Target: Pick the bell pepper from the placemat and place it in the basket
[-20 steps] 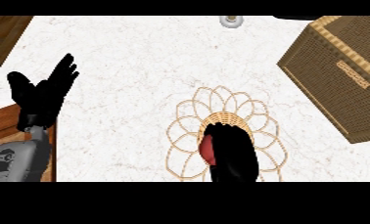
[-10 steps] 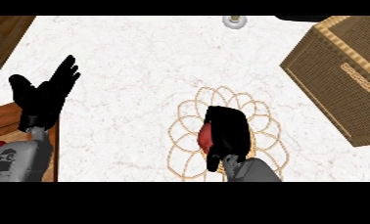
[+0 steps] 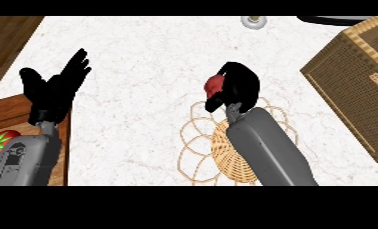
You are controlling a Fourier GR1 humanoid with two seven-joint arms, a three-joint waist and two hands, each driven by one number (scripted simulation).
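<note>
Now | bell pepper [image 3: 215, 85] within right hand [image 3: 238, 85] fingers | apparently above placemat [image 3: 214, 145]

Two grey, boxy forearms; each ends in a black hand, left hand [image 3: 52, 90] and right hand [image 3: 238, 87].

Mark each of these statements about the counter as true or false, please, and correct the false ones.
1. The right hand is curled round the red pepper. True.
2. The pepper lies on the placemat. False: it is in the hand, which shows beyond the placemat's far edge.
3. The left hand is open, holding nothing. True.
4. The basket is at the left of the counter. False: it is at the right edge.
5. The pepper is already in the basket. False: it shows left of the basket, apart from it.
</note>
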